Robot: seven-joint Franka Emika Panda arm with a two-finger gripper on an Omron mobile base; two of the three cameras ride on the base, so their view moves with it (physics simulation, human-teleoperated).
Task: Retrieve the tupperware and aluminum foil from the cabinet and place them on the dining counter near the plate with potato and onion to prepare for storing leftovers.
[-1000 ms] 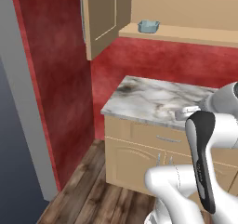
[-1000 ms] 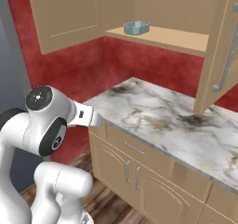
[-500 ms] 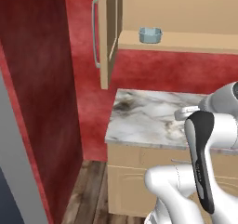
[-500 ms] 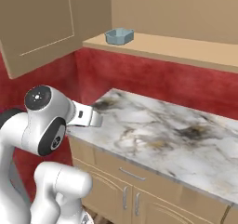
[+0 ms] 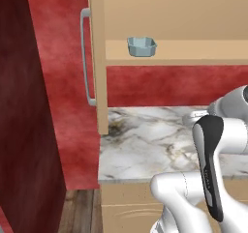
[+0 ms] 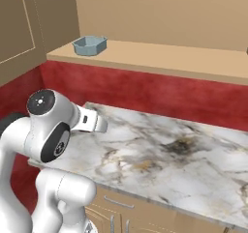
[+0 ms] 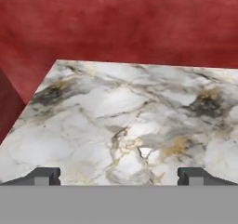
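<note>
Cabinet door hangs open at left, edge-on; an upward reach could clip it; tupperware sits on the cabinet shelf, well above the marble wall counter; gripper low over the marble, jaws spread, empty; tub is light, could get shoved back.

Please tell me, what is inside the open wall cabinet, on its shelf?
On the shelf of the cabinet stands the tupperware, near the left end, upright and lidless. The shelf beside it looks bare. Its far right end lies beyond the picture edges, so anything there cannot be seen.
</note>
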